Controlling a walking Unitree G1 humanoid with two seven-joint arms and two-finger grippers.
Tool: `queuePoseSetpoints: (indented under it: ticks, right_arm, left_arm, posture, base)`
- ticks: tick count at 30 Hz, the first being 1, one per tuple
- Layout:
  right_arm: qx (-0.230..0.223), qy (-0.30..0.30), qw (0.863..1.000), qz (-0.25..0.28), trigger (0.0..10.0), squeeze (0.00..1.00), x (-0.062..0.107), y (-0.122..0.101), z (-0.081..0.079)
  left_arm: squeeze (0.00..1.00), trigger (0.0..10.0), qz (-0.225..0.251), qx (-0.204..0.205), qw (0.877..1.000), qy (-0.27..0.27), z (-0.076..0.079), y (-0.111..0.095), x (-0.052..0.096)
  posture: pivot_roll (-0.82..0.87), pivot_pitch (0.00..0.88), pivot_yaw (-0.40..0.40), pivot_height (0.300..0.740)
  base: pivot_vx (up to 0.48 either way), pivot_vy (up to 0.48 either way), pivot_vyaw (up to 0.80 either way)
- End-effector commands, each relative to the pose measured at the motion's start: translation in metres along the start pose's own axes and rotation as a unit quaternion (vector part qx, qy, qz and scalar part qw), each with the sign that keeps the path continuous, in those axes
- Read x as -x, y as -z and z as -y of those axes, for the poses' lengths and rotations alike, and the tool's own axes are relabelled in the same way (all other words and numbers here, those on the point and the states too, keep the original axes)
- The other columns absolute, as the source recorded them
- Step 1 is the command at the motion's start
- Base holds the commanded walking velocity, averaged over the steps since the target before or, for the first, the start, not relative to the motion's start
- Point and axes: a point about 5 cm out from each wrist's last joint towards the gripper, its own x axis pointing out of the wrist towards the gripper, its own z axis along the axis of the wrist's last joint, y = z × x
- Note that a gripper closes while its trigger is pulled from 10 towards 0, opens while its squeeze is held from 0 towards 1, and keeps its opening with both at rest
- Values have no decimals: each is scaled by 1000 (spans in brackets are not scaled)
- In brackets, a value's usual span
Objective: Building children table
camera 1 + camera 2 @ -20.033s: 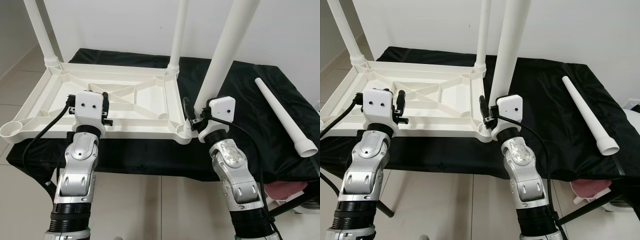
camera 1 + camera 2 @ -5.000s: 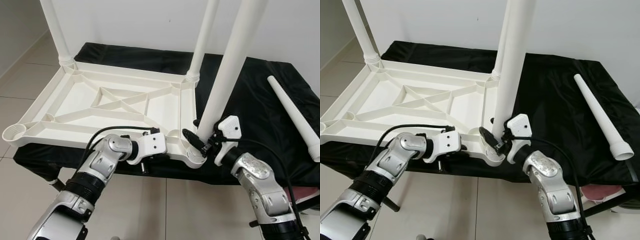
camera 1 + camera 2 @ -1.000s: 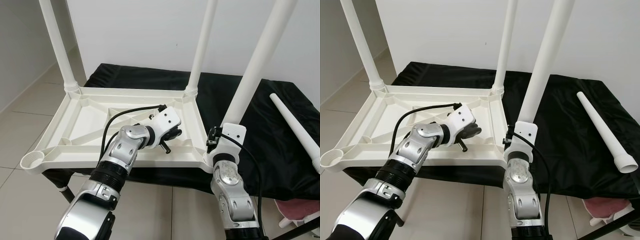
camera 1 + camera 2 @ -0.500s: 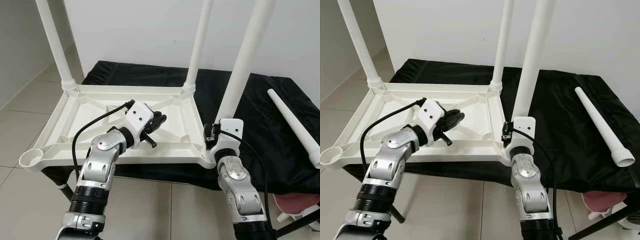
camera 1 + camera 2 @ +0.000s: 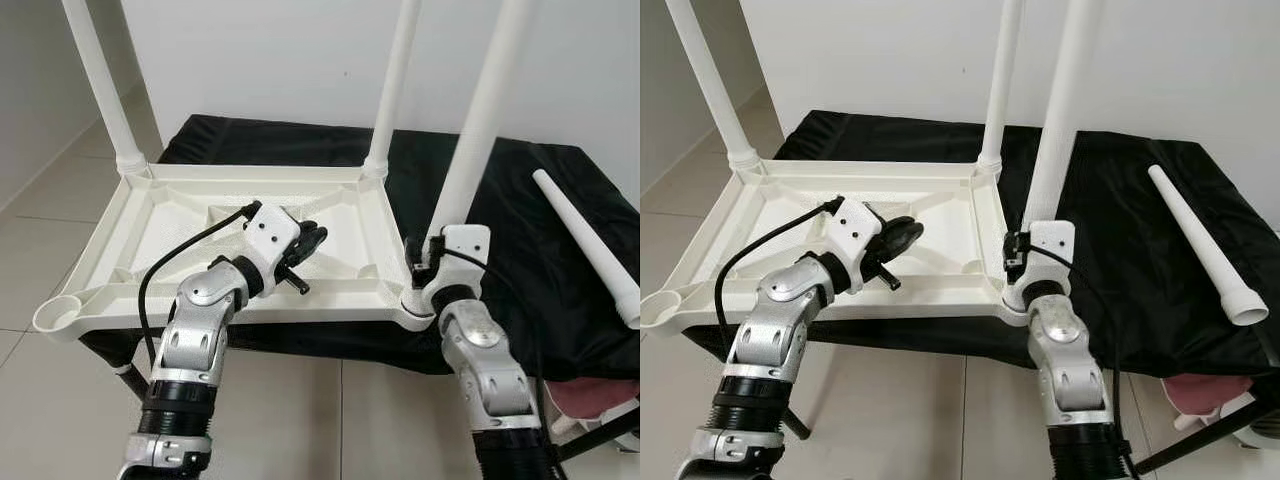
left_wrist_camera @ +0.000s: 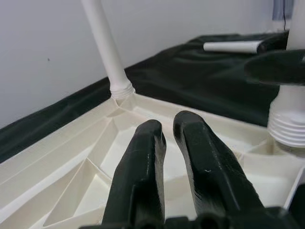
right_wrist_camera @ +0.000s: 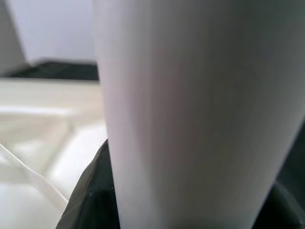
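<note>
Eye views: white tabletop (image 5: 150, 215) upside down on black cloth (image 5: 520, 190), three legs up; left gripper (image 5: 308, 238) over its ribbed underside, near front rim.
Left wrist: fingers (image 6: 143, 171) nearly together – empty.
Right wrist: right gripper (image 5: 420, 255) clamped on near-right leg (image 7: 190, 114) – by tabletop's corner socket.
Spare leg (image 5: 1205, 245): on cloth, well apart from tabletop.

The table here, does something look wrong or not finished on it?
Yes. The upturned tabletop has three legs standing, but its near left socket is empty. The fourth leg lies loose on the black cloth to the right. The right gripper holds the near right leg at its base.
</note>
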Motion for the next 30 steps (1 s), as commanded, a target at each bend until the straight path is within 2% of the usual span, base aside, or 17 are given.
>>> queuePoseSetpoints:
  ticks: [1,30]
  right_arm:
    - [-4,-37,998,43,10000,0,-1,-17,-7]
    - [-4,-37,998,43,10000,0,-1,-17,-7]
  left_arm:
    - [0,10000,-1,17,993,-116,-10,0,2]
    - [0,10000,-1,17,993,-116,-10,0,2]
  posture:
    - [-11,25,-10,740]
    - [-11,25,-10,740]
  base:
    - [0,0,0]
    - [0,0,0]
